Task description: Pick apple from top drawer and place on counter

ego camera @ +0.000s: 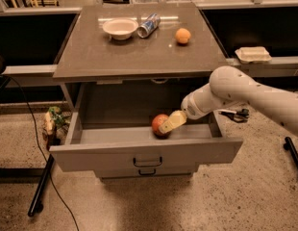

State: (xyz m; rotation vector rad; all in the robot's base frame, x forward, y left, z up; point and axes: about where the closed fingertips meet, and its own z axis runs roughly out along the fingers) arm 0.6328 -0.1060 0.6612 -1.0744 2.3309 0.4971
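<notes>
The red-orange apple (159,122) lies in the open top drawer (139,153), near its front wall and right of the middle. My gripper (169,124) reaches into the drawer from the right, and its pale yellow fingers (173,121) are open, with one in front of the apple's right half. The white arm comes in over the drawer's right edge. The grey-brown counter (139,52) lies above the drawer.
On the counter stand a white bowl (120,28), a tipped can (148,25) and a small orange fruit (183,35). A lower drawer front (146,171) sits under the open one. A white container (253,54) rests on a ledge at the right. A dark stand leg (41,186) and cable lie at the left.
</notes>
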